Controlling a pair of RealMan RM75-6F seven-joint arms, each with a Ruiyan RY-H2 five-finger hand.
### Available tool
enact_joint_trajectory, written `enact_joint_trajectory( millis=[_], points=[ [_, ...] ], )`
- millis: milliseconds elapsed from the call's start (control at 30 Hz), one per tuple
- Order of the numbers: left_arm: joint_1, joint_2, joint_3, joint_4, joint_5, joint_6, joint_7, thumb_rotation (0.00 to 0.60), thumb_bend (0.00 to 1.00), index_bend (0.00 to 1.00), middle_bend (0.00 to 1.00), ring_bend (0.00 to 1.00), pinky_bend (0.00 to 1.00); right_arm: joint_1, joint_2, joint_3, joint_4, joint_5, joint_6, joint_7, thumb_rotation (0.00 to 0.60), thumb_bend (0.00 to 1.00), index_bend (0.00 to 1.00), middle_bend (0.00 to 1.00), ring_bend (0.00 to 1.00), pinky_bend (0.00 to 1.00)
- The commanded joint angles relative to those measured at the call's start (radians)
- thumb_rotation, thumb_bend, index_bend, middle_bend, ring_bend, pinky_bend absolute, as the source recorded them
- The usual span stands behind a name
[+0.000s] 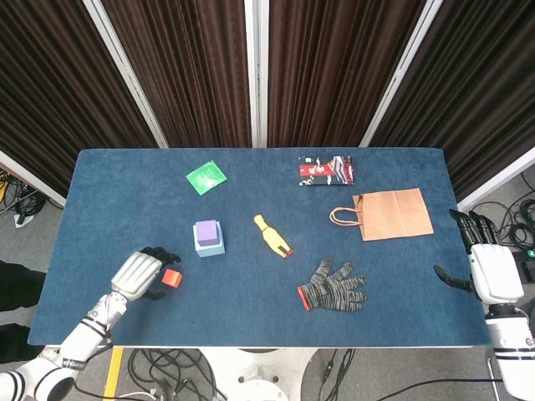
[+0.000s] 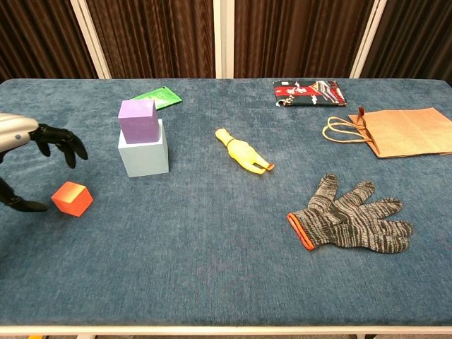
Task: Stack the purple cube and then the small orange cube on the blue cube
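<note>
The purple cube [image 1: 206, 232] [image 2: 137, 119] sits on top of the light blue cube [image 1: 209, 247] [image 2: 143, 155] at centre left. The small orange cube [image 1: 172, 278] [image 2: 72, 198] lies on the cloth to the front left of that stack. My left hand [image 1: 139, 274] [image 2: 28, 159] hovers right beside the orange cube with fingers spread over it and the thumb low at its left, holding nothing. My right hand [image 1: 487, 266] stays open off the table's right edge and shows only in the head view.
A yellow rubber chicken [image 1: 272, 236] lies mid-table, a grey knitted glove [image 1: 333, 288] in front of it. A brown paper bag [image 1: 386, 213], a red snack packet [image 1: 327, 170] and a green packet [image 1: 206, 176] lie farther back.
</note>
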Motion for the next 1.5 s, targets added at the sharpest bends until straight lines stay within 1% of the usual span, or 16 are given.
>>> enact_joint_trajectory(
  millis=[33, 200, 500, 900, 1033, 1500],
  points=[
    [-0.009, -0.028, -0.003, 0.052, 0.036, -0.001, -0.018, 0.6, 0.17, 0.36, 0.47, 0.29, 0.34, 0.001, 0.0, 0.001, 0.0, 0.002, -0.001, -0.001, 0.6, 0.12, 0.0, 0.1, 0.0, 0.0],
    [-0.013, -0.044, -0.002, 0.091, 0.052, -0.015, -0.047, 0.6, 0.2, 0.36, 0.47, 0.29, 0.34, 0.004, -0.002, 0.001, 0.0, 0.006, -0.005, -0.007, 0.6, 0.12, 0.0, 0.1, 0.0, 0.0],
    [-0.015, -0.067, -0.004, 0.134, 0.071, -0.024, -0.084, 0.6, 0.24, 0.36, 0.49, 0.29, 0.34, 0.006, -0.004, 0.002, 0.0, 0.011, -0.009, -0.01, 0.6, 0.12, 0.0, 0.1, 0.0, 0.0],
    [-0.01, -0.094, -0.006, 0.187, 0.078, -0.032, -0.109, 0.6, 0.25, 0.37, 0.51, 0.29, 0.34, 0.008, -0.006, 0.001, 0.005, 0.013, -0.014, -0.007, 0.6, 0.12, 0.0, 0.1, 0.0, 0.0],
    [-0.007, -0.098, -0.007, 0.196, 0.075, -0.035, -0.112, 0.6, 0.26, 0.37, 0.53, 0.29, 0.34, 0.011, -0.006, 0.005, 0.009, 0.018, -0.017, 0.0, 0.6, 0.12, 0.0, 0.1, 0.0, 0.0],
    [0.0, -0.118, 0.001, 0.228, 0.088, -0.039, -0.138, 0.6, 0.27, 0.37, 0.54, 0.3, 0.34, 0.009, -0.008, 0.003, 0.013, 0.018, -0.015, -0.003, 0.6, 0.12, 0.0, 0.1, 0.0, 0.0]
  ],
)
